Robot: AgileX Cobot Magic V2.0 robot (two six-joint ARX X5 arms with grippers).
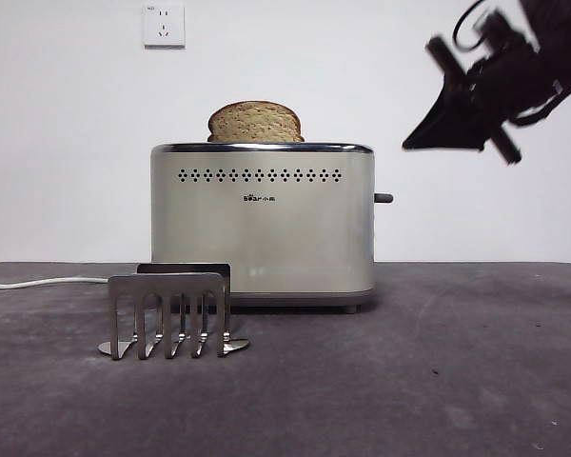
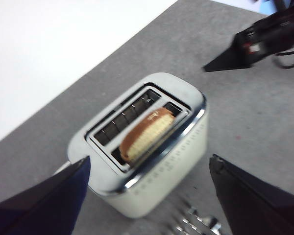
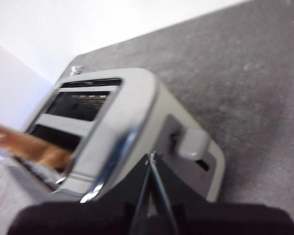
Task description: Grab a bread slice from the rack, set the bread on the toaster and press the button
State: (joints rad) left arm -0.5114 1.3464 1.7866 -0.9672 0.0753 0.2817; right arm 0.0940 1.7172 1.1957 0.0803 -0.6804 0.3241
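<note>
**A:** ok so what's the left pincer [image 2: 147, 196] doing? From its own wrist view the two black jaws are spread wide apart with nothing between them. It hangs above the boxy cream-beige toaster with the chrome top rim [image 2: 142, 147], not touching it. It doesn't show in the front view at all.

**B:** yep. And the wholegrain slice of bread with the dark brown crust [image 1: 255, 122] is already standing in one toaster slot, domed top poking out above the rim. The other slot looks empty. The small brushed-steel rack with comb-like slots [image 1: 169, 314] sits on the dark grey desk [image 1: 438, 381] in front of the toaster's left part, no bread in it.

**A:** further right?

**B:** the small dark grey lever button [image 1: 383, 198] sticks out of the toaster's narrow right end. The right pincer [image 1: 428, 141] is up in the air beyond that end, higher than the button and clear of it. Its jaws are pressed together into one point, holding nothing.

**A:** anything hard to make out?

**B:** both wrist views are blurry. There's a white wall socket [image 1: 164, 25] up top and a white cable [image 1: 38, 282] running off the left edge.
</note>
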